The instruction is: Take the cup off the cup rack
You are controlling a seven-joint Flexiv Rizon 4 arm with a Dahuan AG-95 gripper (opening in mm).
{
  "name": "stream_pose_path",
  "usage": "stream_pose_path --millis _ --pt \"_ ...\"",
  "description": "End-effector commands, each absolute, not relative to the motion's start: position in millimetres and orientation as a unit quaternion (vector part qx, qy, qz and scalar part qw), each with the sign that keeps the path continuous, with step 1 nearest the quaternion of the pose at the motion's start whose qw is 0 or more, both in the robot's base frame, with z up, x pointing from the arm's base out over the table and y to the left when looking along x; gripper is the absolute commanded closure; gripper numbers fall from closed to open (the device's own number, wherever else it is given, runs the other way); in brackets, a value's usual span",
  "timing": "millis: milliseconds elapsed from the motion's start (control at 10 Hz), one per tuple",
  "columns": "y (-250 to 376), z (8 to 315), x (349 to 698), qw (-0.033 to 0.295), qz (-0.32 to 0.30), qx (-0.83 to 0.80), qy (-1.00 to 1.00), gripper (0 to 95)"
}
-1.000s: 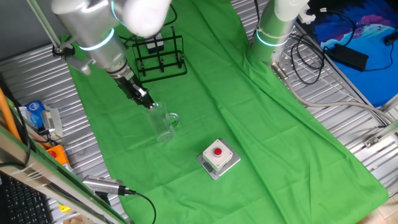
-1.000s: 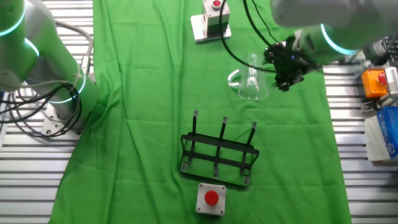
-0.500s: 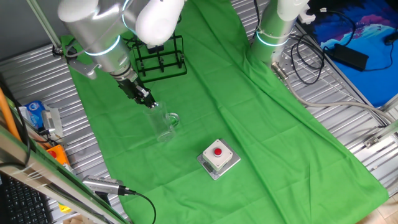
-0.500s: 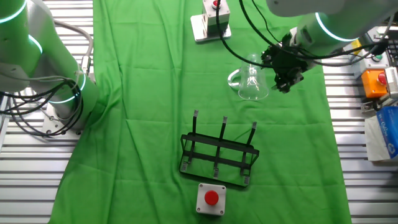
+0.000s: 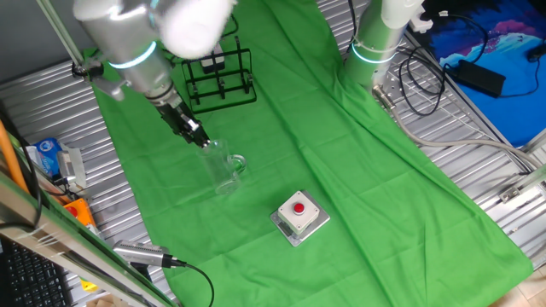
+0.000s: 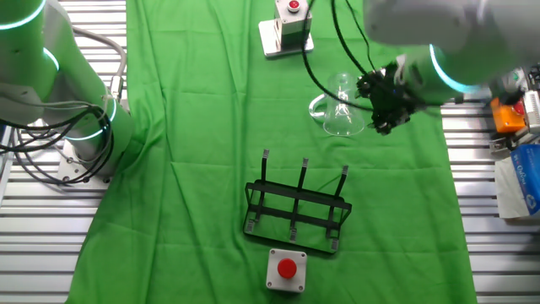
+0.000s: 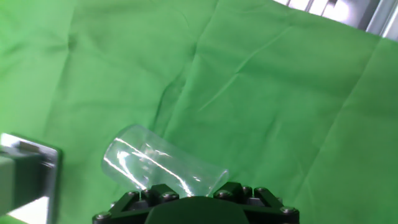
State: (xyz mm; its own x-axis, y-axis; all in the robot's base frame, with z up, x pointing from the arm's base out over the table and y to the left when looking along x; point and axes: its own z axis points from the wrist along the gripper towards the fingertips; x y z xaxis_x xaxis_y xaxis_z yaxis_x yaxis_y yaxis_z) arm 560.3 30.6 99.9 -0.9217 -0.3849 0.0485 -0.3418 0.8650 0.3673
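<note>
While the cup [image 5: 226, 169] stands on the green cloth [image 5: 358, 170] well apart from the cup rack [image 5: 217, 75], the gripper [image 5: 200, 140] sits at its rim on the side away from the handle. Whether the fingers pinch the glass wall or stand slightly apart cannot be told. The other fixed view shows the cup [image 6: 341, 105] beside the gripper [image 6: 381, 103], with the rack [image 6: 295, 215] nearer the camera. The hand view shows the cup [image 7: 158, 167] just ahead of the gripper body and part of a grey box [image 7: 25, 171].
</note>
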Motion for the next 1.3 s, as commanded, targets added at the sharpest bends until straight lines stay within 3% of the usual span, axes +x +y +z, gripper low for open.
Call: stream_pose_path --millis 100,800,1300 --pt "29.9 91.9 560.7 0.079 -0.27 0.159 -0.946 38.0" --pt "31.2 73.3 548.4 0.114 -0.284 0.192 -0.932 38.0" --pt "34.8 69.0 543.4 0.119 -0.341 0.182 -0.914 38.0"
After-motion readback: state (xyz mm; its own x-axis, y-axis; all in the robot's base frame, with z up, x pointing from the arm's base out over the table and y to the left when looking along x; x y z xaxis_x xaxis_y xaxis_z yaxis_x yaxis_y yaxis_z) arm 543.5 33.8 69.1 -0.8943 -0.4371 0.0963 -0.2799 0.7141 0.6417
